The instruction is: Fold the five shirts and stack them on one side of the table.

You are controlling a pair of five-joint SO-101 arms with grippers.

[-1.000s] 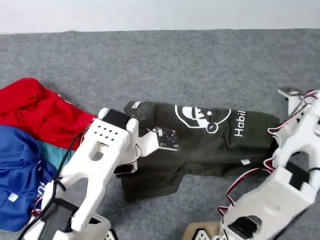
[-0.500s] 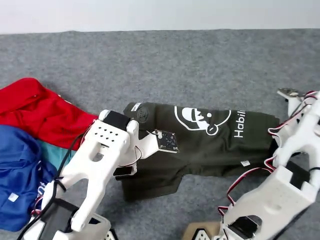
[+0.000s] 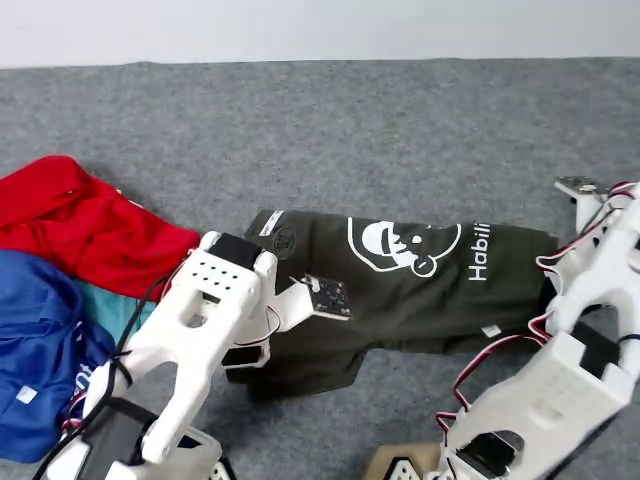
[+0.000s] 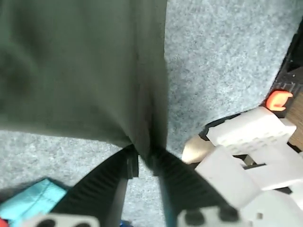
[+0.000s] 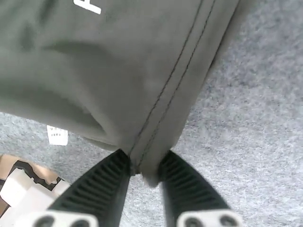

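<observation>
Pinching the near left corner of the dark green shirt (image 3: 400, 290) in the left gripper (image 4: 144, 157), fingers pressed together on a ridge of cloth. Clamping the stitched hem at the right end in the right gripper (image 5: 142, 164) likewise. Gripping both ends at once, likely for carrying one edge over evenly. Lying spread across the middle of the worktop (image 3: 350, 120), print up. Leaving bare room on the far side. Crowding the left with a red shirt (image 3: 70, 215), a blue shirt (image 3: 30, 330) and a teal shirt (image 3: 118, 308), heaped just beside the left arm.

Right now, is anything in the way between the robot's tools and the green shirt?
Nothing visible. The left tool and the right tool are each shut on an edge of the green shirt, with no gap to block.
</observation>
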